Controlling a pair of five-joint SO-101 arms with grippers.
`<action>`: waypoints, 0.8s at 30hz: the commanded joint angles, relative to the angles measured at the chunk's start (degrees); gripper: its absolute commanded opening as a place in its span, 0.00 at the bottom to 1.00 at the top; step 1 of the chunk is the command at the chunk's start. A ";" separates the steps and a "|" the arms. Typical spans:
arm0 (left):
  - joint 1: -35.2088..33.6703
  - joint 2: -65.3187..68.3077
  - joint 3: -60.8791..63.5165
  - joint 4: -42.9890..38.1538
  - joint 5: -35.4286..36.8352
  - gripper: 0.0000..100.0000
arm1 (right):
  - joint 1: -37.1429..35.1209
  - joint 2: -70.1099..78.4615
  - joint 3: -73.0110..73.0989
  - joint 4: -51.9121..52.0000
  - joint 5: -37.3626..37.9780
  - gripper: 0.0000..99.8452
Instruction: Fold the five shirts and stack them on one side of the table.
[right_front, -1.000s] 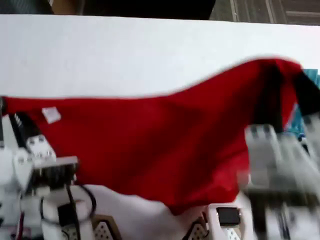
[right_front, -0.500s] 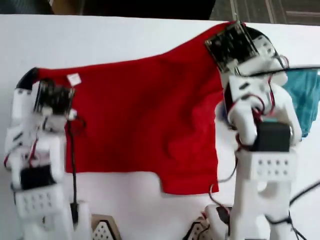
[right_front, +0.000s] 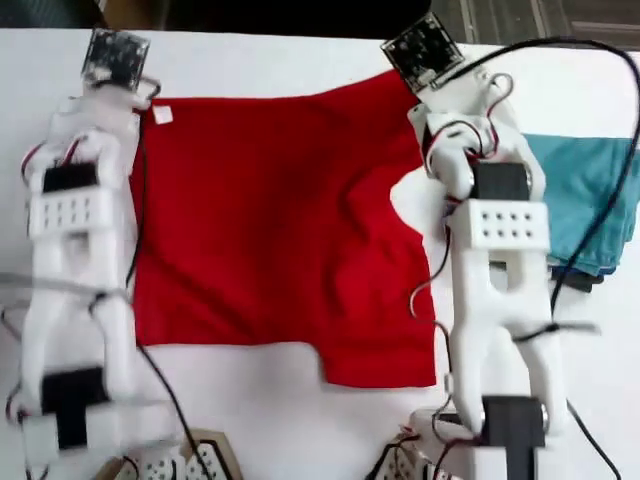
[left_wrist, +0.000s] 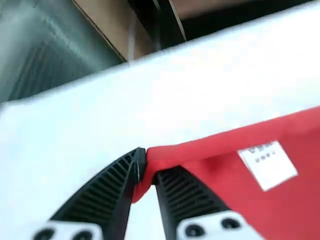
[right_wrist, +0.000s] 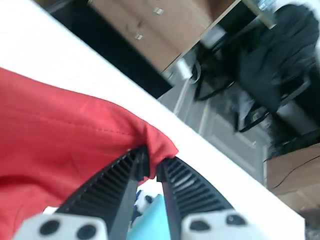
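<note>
Looks late: red shirt spread flat mid-table, top hem along far edge, not yet folded. Left gripper clamped on its far-left corner beside the label, right gripper clamped on its far-right corner. Teal pile at right edge, seemingly folded; reckon few of the five left to do.

The 2 arms stretch forward, left tool and right tool clamped on the red shirt.
</note>
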 joint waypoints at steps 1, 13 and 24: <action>0.00 11.34 -15.78 8.88 0.09 0.03 | 0.22 3.74 -1.85 -1.54 -0.26 0.02; 0.00 39.47 -58.42 39.91 0.00 0.03 | 1.98 26.86 -27.52 5.49 -0.18 0.02; 1.41 56.35 -78.46 53.19 -5.19 0.03 | 0.31 42.33 -39.74 17.54 -1.32 0.02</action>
